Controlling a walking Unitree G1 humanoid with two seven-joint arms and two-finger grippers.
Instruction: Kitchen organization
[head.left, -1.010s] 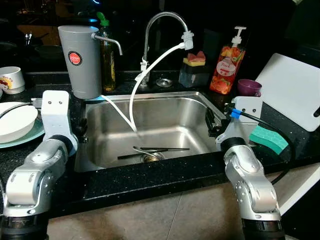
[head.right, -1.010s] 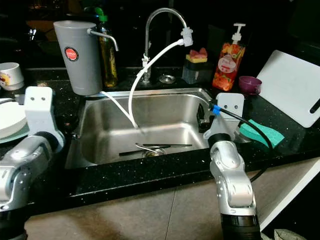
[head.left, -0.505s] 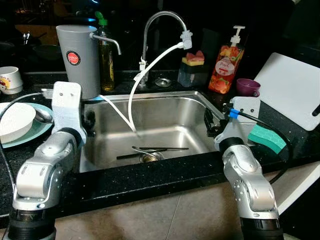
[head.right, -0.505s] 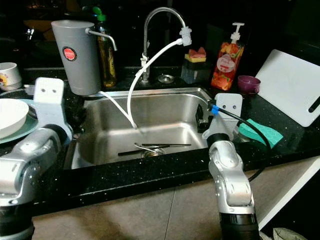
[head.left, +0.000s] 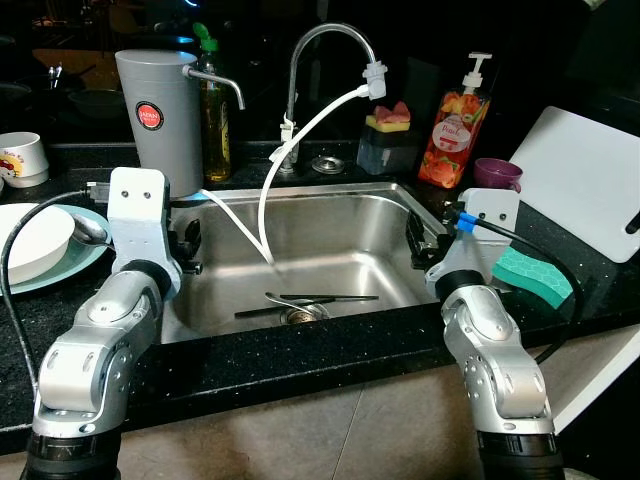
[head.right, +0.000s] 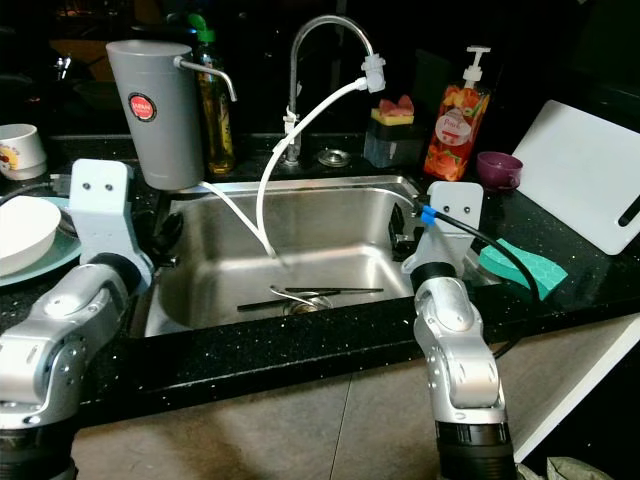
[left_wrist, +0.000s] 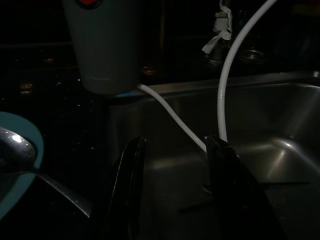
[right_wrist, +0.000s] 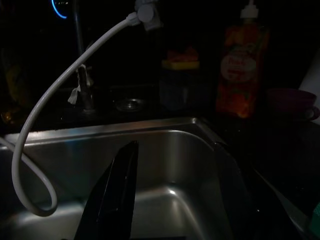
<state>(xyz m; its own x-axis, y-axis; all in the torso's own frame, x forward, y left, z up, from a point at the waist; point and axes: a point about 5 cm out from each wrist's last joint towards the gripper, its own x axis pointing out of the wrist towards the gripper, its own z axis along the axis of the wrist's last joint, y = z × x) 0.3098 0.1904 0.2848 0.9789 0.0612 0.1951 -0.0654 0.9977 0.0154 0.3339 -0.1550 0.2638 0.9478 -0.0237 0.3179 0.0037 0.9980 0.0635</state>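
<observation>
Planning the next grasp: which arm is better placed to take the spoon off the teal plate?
Left. The left pincer hangs open beside the spoon on the teal plate; the right pincer is across the sink.

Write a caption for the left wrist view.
Open left gripper over the sink, near a white hose.

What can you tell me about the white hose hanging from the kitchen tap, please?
The white hose looks like thin flexible plastic. It starts at a white fitting on the spout of the chrome tap, curves down into the steel sink, loops low above the basin floor, then rises to the base of the grey filter canister at the sink's left rear corner. Neither gripper touches it.
</observation>
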